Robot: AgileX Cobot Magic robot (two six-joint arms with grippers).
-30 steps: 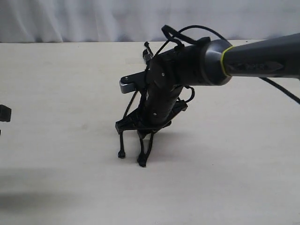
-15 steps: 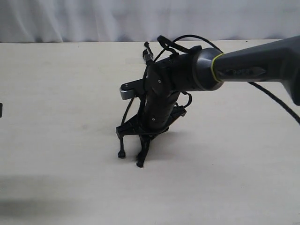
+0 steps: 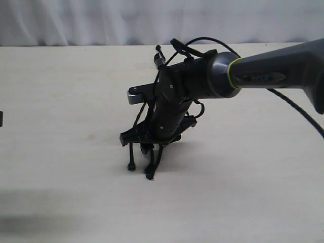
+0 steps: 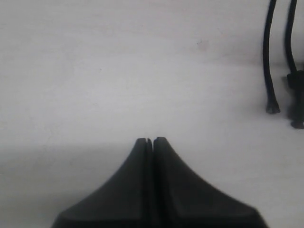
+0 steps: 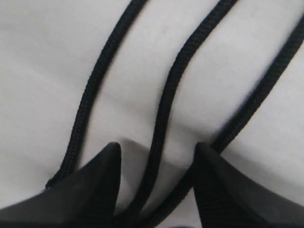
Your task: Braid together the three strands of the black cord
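Observation:
The black cord's bound end (image 3: pixel 160 59) lies at the far middle of the table, and its strands run toward the near side. My right gripper (image 3: pixel 145 143) reaches across and stands low over them, open. In the right wrist view the middle strand (image 5: pixel 174 80) runs between the open gripper's (image 5: pixel 157 148) fingers, unpinched. The left strand (image 5: pixel 95 80) passes outside one finger and the right strand (image 5: pixel 272 80) slips beside the other. Three knobby tips (image 3: pixel 131 166) (image 3: pixel 150 175) rest on the table. My left gripper (image 4: pixel 149 140) is shut on nothing, off to the left of the tips (image 4: pixel 272 108).
The pale table (image 3: pixel 61 91) carries nothing else. The right arm's smooth cable (image 3: pixel 298 114) loops behind its forearm. A grey metal piece (image 3: pixel 133 94) juts from the right wrist. A white curtain (image 3: pixel 76 20) closes off the back.
The right arm has swung lower and its gripper has shifted slightly left over the strands. The right-hand strand tips have crept a little left. The left gripper has slid almost out of the exterior view.

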